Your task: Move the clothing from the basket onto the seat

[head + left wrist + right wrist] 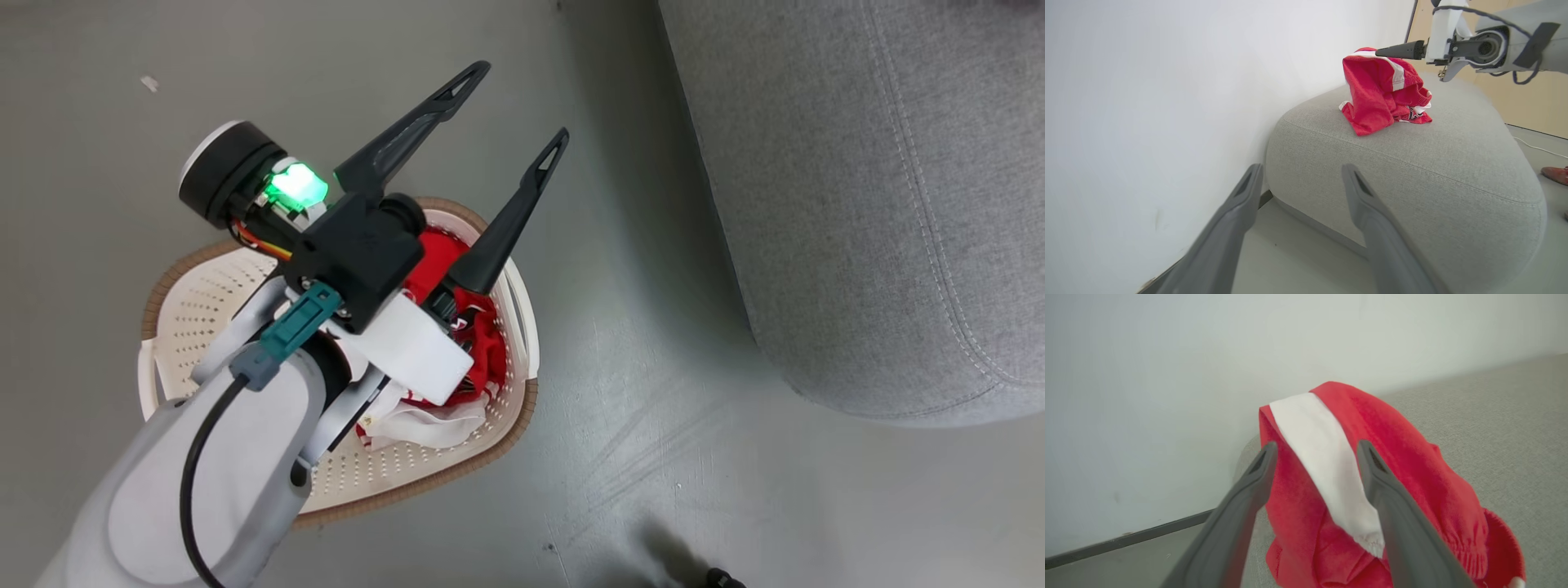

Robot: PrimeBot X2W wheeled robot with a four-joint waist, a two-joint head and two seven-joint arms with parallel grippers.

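- Plain red garment: resting on the seat (one transfer judged complete).
- Jersey: in the basket, 3 o'clock side; transfer outstanding.
- Right gripper: jaws wide, straddling the garment.
- Left gripper: jaws wide, empty, over the basket; seat at 2 o'clock.

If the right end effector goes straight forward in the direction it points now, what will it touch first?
The red garment with the white band: it stands between the open fingers of the right end effector, on the grey sofa.

Smooth grey floor meets plain white wall.
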